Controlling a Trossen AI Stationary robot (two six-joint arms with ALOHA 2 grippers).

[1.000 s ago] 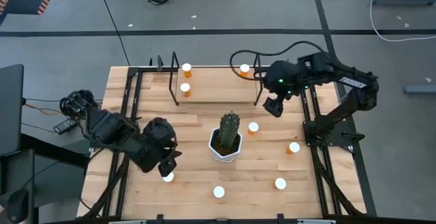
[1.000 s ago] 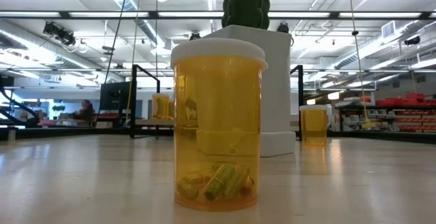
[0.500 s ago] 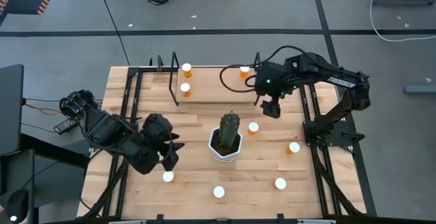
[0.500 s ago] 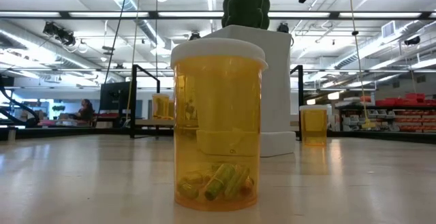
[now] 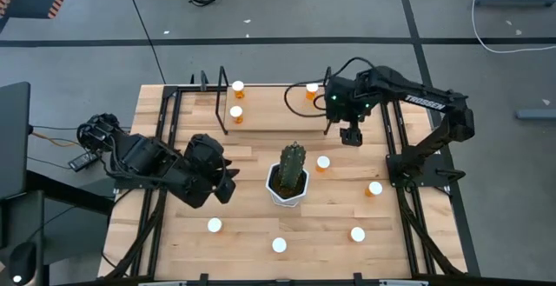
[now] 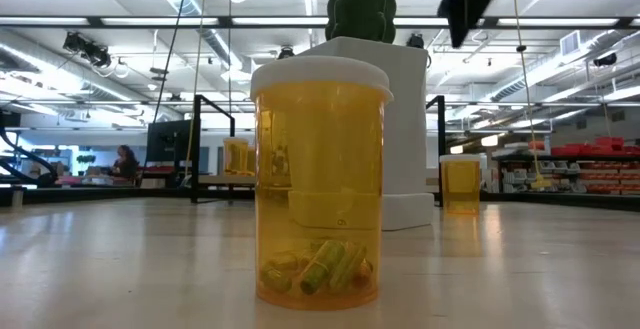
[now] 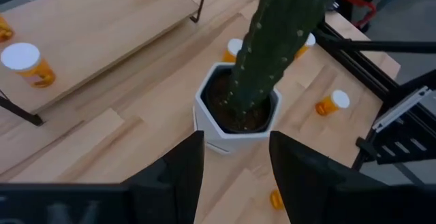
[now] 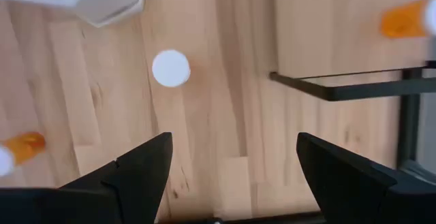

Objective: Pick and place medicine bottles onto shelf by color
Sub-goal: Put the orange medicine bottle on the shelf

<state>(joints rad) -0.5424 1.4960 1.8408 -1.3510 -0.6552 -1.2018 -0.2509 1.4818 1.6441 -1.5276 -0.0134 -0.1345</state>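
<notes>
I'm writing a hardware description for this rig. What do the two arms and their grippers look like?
Both arms are black and jointed. The right arm carries white lettering on its upper link, a small green light near the wrist, and a black cable looping beside it. The left arm is bulkier, also cabled. The left gripper and right gripper each have two flat, dark, tapering fingers.

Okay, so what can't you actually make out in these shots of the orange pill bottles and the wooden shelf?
- Low view: the near translucent-orange pill bottle blocks the middle of the table; the white cactus pot hides part of the light-wood shelf.
- High view: bottle contents too small, some show only white caps.
- Right wrist view: one bottle on the shelf is cut by the edge.
</notes>
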